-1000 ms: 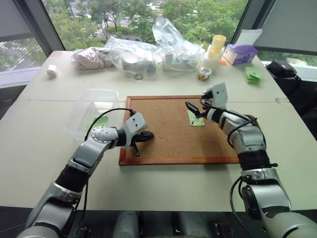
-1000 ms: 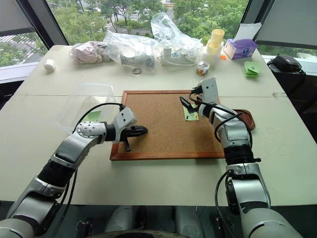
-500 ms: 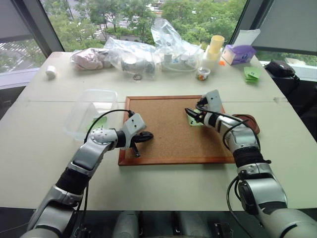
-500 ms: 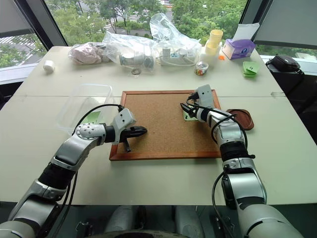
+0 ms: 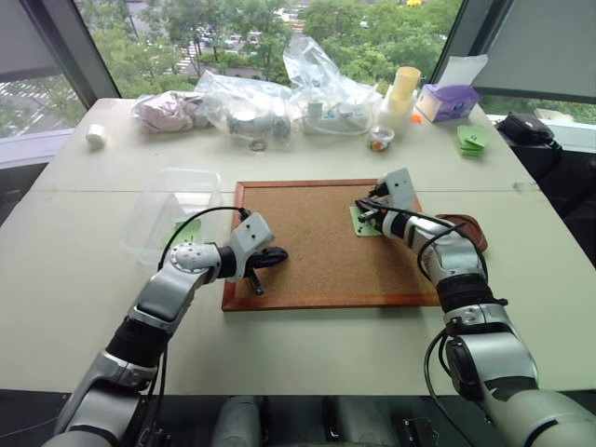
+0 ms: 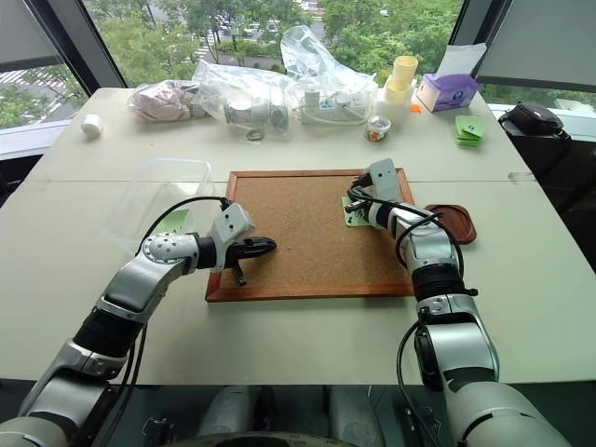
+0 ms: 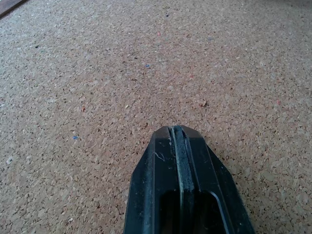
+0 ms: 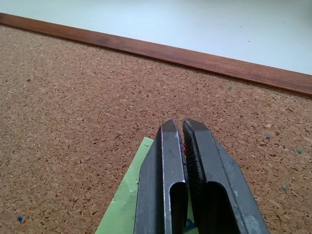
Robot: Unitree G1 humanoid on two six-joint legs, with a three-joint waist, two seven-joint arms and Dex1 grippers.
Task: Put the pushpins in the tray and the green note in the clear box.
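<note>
A red pushpin [image 8: 184, 147] is showing as a sliver of red between the tips of the right claw [image 8: 184, 127], which is closing tight on it at the top of the green note [image 5: 365, 222]. The note is lying flat on the corkboard [image 5: 312, 244], near its far right corner, and the pin is apparently fixing it there. The pin is likely rigid and very light but tiny and slick-headed, so the hold belongs on the plastic head, with a straight pull away from the cork; a slanted tug is risking a slip. The note is thin, limp paper — easy to crease or tear while it is still pinned, and best taken by a free edge or corner once the pin is out.

By count: one pushpin that can be made out, one green note on the board, one tray [image 6: 453, 223] and one clear box [image 5: 173, 209]. The reddish-brown tray is sitting on the tabletop [image 5: 84, 279] just beside the board's right edge, close to the right arm. The clear box is standing on the tabletop just beside the board's left edge, with something pale green showing through its wall. The left claw [image 7: 176, 134] is pressed fully shut with nothing in it, hovering over the board's near left part.

Farther back one stack of brighter green notes [image 5: 476, 138] is lying near the purple tissue box.
</note>
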